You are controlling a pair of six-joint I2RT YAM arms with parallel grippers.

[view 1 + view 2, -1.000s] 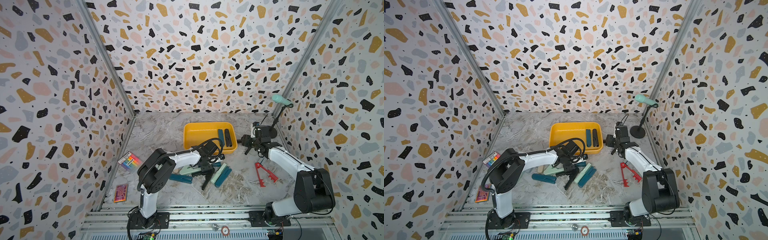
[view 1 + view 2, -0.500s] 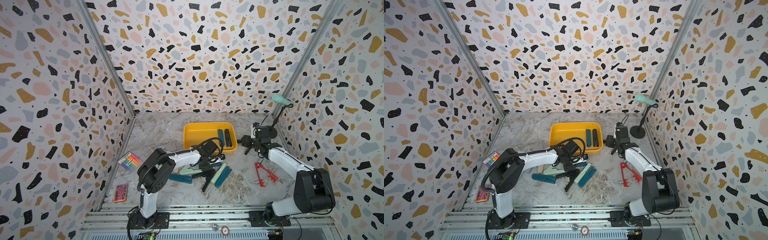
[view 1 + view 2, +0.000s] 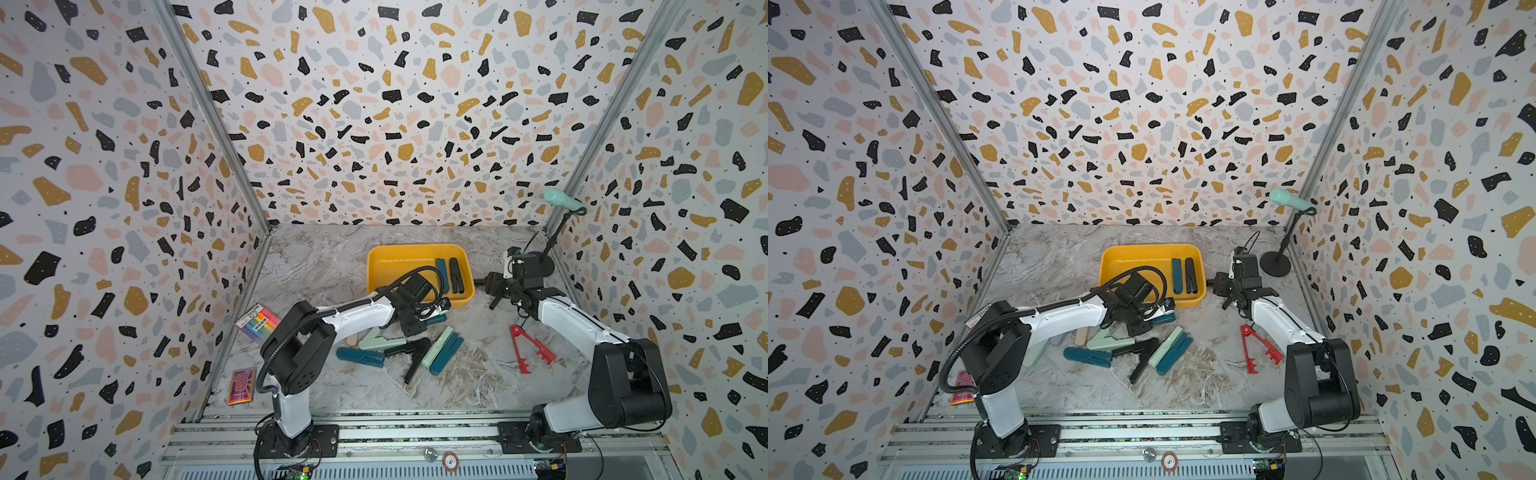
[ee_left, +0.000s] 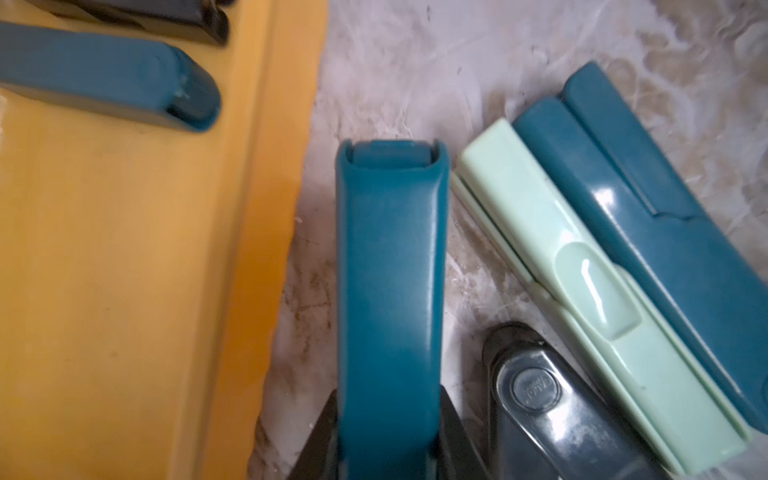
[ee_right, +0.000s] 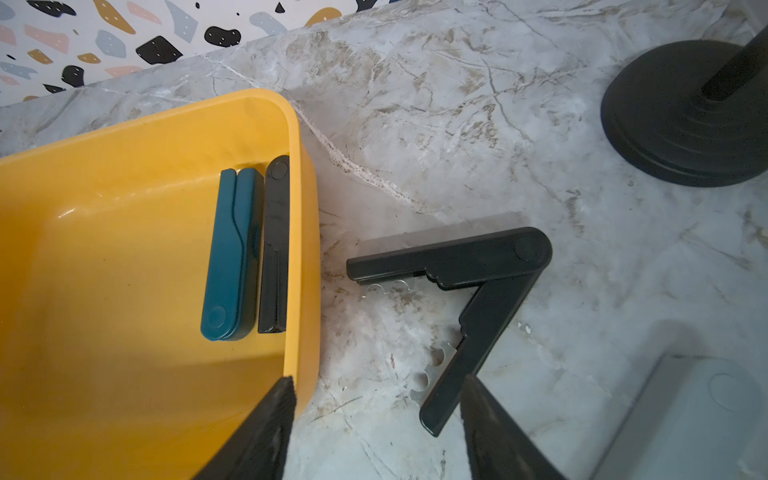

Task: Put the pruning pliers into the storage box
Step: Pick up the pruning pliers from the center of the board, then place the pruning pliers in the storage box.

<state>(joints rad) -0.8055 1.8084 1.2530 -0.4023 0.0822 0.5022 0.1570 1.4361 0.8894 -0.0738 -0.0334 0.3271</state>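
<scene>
**Left end effector clamps teal pliers beside the box**

The left end effector is pressed together on the teal pliers, with a dark finger against each side of the closed handles. These pliers are outside the yellow box, just beside its outer wall. Whether they rest on the desk or hang just above it cannot be told. In both top views this end effector sits at the box's near edge.

Two closed tools lie side by side inside the box, against its wall: boxed teal pliers and boxed black pliers.

The right end effector is spread and grips nothing. The open black pliers lie on the desk beside the box, the end of one arm between the fingers.

More pliers lie near the left end effector, among them a mint pair touching a teal pair. Red pliers lie open by the right arm.
</scene>
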